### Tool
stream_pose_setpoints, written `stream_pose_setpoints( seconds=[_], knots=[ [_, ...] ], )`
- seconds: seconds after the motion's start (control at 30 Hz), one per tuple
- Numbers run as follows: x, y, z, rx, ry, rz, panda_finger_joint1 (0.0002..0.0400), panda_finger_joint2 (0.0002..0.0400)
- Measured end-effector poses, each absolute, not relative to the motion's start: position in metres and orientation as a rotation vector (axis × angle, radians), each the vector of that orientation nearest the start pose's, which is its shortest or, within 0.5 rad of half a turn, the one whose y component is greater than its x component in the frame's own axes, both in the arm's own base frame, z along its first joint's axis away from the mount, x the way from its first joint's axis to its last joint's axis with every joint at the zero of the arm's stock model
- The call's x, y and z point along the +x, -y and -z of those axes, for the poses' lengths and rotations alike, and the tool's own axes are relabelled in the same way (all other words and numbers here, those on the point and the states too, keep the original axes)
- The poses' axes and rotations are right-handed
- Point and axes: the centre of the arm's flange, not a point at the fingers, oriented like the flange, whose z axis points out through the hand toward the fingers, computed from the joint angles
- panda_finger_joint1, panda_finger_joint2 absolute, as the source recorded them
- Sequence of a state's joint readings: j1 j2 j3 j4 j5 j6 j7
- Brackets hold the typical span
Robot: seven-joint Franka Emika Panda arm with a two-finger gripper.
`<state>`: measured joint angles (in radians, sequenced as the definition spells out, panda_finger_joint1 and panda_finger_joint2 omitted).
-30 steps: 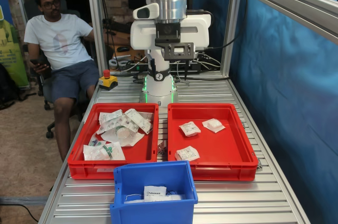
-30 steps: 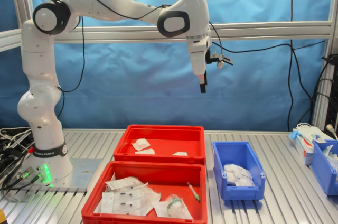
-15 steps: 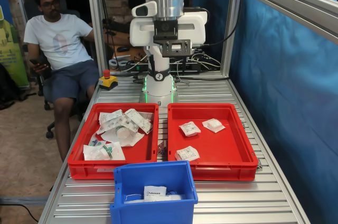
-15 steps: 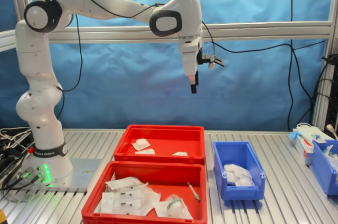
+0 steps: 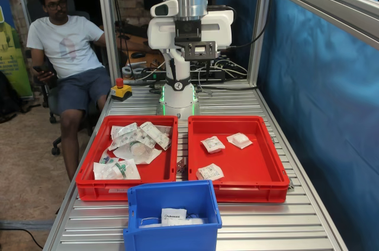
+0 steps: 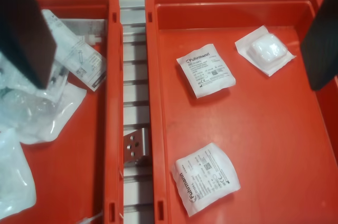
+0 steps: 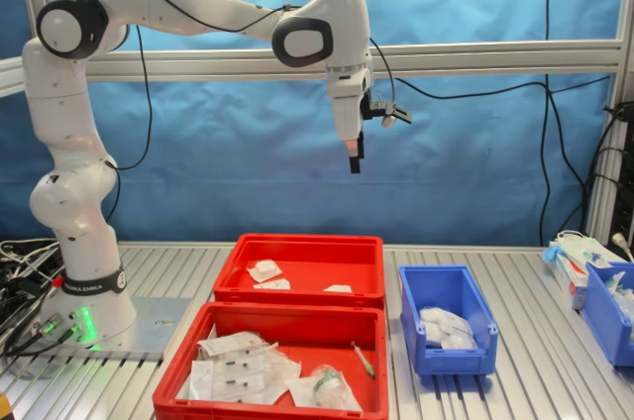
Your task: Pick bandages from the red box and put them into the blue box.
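Three bandages (image 6: 205, 70) lie apart in the red box (image 5: 269, 171); high above, the gripper (image 7: 353, 156) hangs with fingers (image 6: 24, 28) spread, holding nothing.

Bandages (image 7: 444, 326) in blue box (image 7: 445, 353): count unclear, maybe several.

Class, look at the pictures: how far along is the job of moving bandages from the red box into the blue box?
Partly done. Several white packets already lie in the blue box. The gripper hangs high above the red box, open and holding nothing. Three bandages are left in the red box: two printed packets and one plain puffy one.
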<state>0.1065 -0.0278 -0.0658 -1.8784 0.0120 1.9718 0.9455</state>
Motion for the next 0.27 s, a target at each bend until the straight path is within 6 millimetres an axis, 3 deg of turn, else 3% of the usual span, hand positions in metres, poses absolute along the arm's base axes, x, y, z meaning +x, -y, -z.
stream_pose_setpoints(
  seconds=[0.27],
  knots=[
    [0.5637, -0.0239, -0.5233, -2.764, -1.349, 0.138, 0.04, 0.04]
  ],
)
